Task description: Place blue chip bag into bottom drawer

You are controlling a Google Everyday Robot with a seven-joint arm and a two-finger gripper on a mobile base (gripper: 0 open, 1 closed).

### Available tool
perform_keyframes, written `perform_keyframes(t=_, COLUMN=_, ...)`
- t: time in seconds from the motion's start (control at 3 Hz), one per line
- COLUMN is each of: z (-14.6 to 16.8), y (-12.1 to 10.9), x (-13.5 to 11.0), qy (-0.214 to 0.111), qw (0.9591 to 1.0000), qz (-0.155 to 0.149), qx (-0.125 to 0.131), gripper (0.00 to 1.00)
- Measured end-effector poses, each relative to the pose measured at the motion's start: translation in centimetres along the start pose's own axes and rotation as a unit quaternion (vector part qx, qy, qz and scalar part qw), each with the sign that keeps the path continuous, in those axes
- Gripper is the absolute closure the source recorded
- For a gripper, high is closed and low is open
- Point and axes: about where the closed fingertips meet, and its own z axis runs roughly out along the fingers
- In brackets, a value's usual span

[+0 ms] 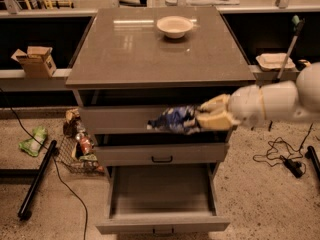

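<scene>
The blue chip bag (176,119), crumpled dark blue foil with white patches, hangs in front of the top drawer's face, well above the bottom drawer. My gripper (209,117) comes in from the right on a white arm and is shut on the bag's right end. The bottom drawer (162,193) is pulled out and its grey tray looks empty; its front edge with a small dark handle is near the frame's bottom. The bag is over the cabinet's front, slightly right of centre.
A cream bowl (174,26) sits at the back of the cabinet top (130,54). The middle drawer (161,154) is closed. A wire basket of packets (80,149), a green packet (32,140) and cables lie on the floor left; more cables lie right.
</scene>
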Motion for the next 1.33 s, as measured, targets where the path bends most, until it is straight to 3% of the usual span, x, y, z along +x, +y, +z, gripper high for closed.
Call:
perform_keyframes(t=0.33, z=4.6, y=3.5, x=6.7, qy=-0.002, qw=0.9979, qz=0.055, qx=-0.035, gripper=1.00)
perform_keyframes(t=1.0, z=5.1, y=3.7, x=7.4, qy=0.003, qw=0.9978, qz=0.059, qx=-0.029, gripper=1.00)
perform_keyframes(t=1.33, z=8.6, y=4.7, x=14.5, qy=0.005, qw=0.9944, qz=0.100, qx=-0.033, gripper=1.00)
